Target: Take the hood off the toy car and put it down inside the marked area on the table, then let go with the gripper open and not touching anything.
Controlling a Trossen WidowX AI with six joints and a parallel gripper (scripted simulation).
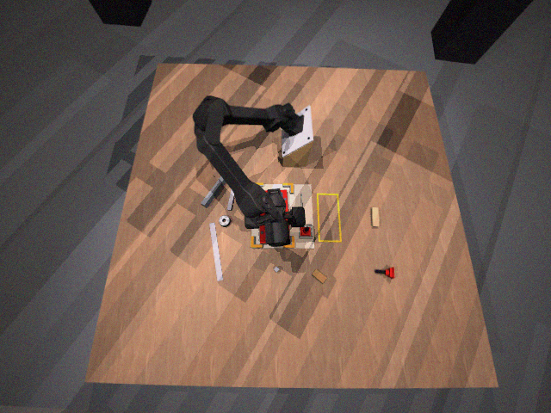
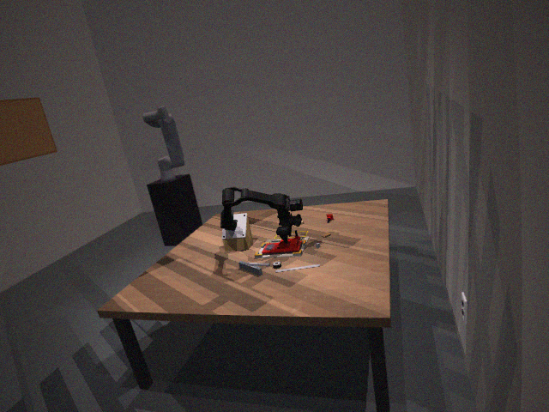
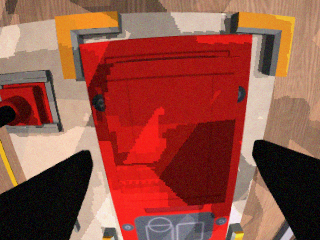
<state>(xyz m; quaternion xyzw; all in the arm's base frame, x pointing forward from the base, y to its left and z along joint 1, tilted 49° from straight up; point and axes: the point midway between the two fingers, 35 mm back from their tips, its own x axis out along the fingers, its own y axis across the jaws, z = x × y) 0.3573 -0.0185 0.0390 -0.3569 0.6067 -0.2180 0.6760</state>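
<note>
The red toy car (image 1: pixel 263 236) (image 2: pixel 275 247) (image 3: pixel 175 45) sits on a pale board between orange corner brackets. Its hood (image 3: pixel 170 140) looks like the red panel in the middle of the wrist view; its edges blend into the body, and it looks seated on the car. My gripper (image 3: pixel 172 152) is open and empty above the car, one finger to each side of the red body. The arm hides the fingertips in the top view. The marked area, a yellow outline (image 1: pixel 339 218) (image 3: pixel 7 160), lies on the table beside the board, with nothing inside it.
A red piece with a black stem (image 1: pixel 306 231) (image 3: pixel 35 102) stands in a grey holder on the board, between car and outline. A white panel (image 1: pixel 306 128) on a wedge stands behind. Nearby lie a white strip (image 1: pixel 216 253), a round part (image 1: pixel 224 218) and a brown block (image 1: pixel 318 275).
</note>
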